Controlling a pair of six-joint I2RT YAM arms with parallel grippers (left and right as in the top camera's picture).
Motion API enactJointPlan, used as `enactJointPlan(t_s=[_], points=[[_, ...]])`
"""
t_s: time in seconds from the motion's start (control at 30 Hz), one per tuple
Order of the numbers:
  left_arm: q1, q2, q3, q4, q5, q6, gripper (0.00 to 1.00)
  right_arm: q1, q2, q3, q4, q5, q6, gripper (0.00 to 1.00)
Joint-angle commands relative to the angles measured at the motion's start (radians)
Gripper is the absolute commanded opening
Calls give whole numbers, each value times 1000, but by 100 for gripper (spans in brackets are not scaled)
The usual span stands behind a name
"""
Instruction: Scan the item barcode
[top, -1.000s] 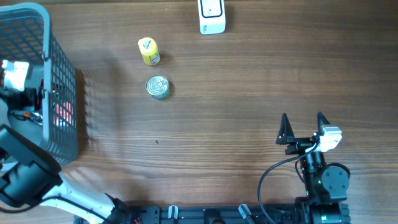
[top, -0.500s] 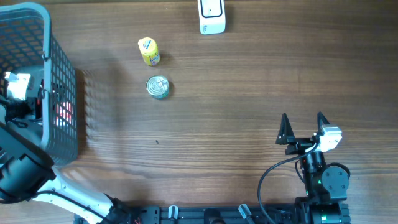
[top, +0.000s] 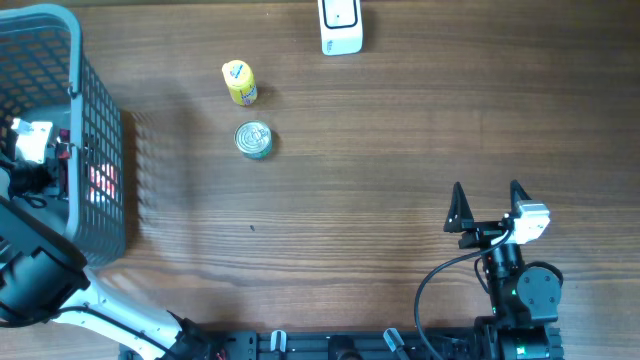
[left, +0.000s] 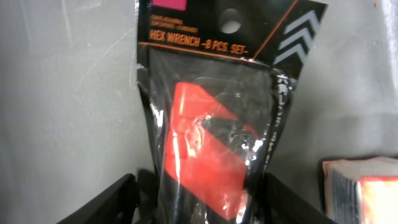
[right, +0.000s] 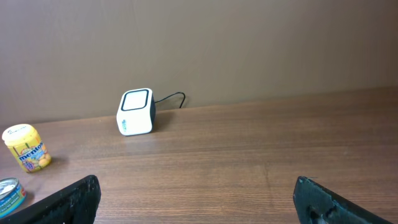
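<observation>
Black-and-red plastic hex wrench packet (left: 205, 143) sits in the blue-grey mesh basket (top: 100, 150) at the left edge of the tabletop (top: 400, 130), flanked by the left end effector (left: 200, 186); its grip cannot be told. Right end effector (top: 486, 192): released.

1. The hex wrench pack (left: 205, 155) is a shiny black bag with a big red-orange shape on it. It fills the middle of the left wrist view, with its label end at the top.
2. The scanner (top: 340, 27) is a small white box. It stands upright at the top middle of the overhead view.
</observation>
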Motion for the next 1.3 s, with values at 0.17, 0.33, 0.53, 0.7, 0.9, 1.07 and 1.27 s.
enactJointPlan(t_s=[0.17, 0.33, 0.53, 0.7, 0.9, 1.07, 1.27], points=[[6, 15, 12, -7, 11, -217, 47, 2, -2, -8, 5, -13, -4, 100], [6, 15, 12, -5, 11, -314, 100, 2, -2, -8, 5, -13, -4, 100], [5, 15, 12, -7, 15, -314, 100, 2, -2, -8, 5, -13, -4, 100], [6, 15, 12, 24, 109, -315, 100, 2, -2, -8, 5, -13, -4, 100], [-7, 32, 12, 51, 37, -294, 100, 2, -2, -8, 5, -13, -4, 100], [-47, 84, 12, 60, -90, -259, 100, 2, -2, -8, 5, -13, -4, 100], [-98, 126, 12, 90, -95, -259, 97, 2, -2, -8, 5, -13, -4, 100]])
